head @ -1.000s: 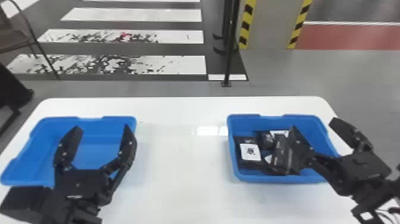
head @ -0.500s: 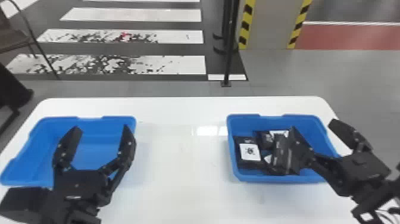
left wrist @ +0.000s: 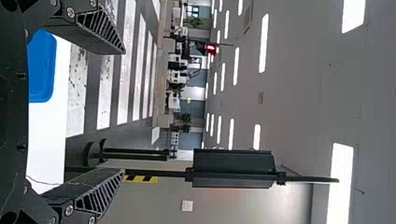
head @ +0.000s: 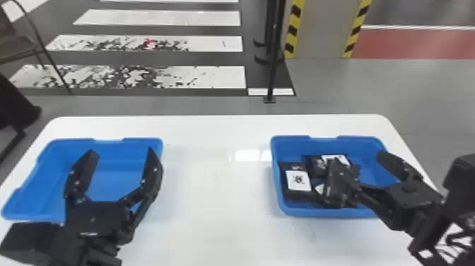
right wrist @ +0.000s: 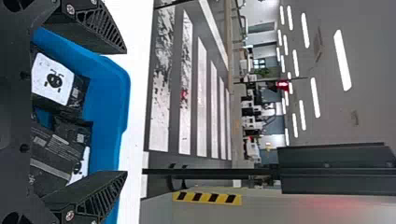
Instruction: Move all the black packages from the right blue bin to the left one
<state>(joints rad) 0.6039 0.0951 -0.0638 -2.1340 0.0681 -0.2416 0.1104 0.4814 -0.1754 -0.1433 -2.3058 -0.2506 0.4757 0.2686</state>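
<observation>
Black packages (head: 315,169) in the right blue bin (head: 318,212), heaped toward its left side. Much nearer the right gripper (head: 357,158), with left gripper (head: 122,151) spread above the left blue bin (head: 31,214). Leftmost package (head: 298,181) apparently long from near to far, probably calling for a leftward shift of the right arm's 2 fingers (right wrist: 95,29), spread wide and pinching nothing.

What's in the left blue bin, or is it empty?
It looks empty: the left blue bin shows bare blue floor between the gripper's open fingers.
</observation>
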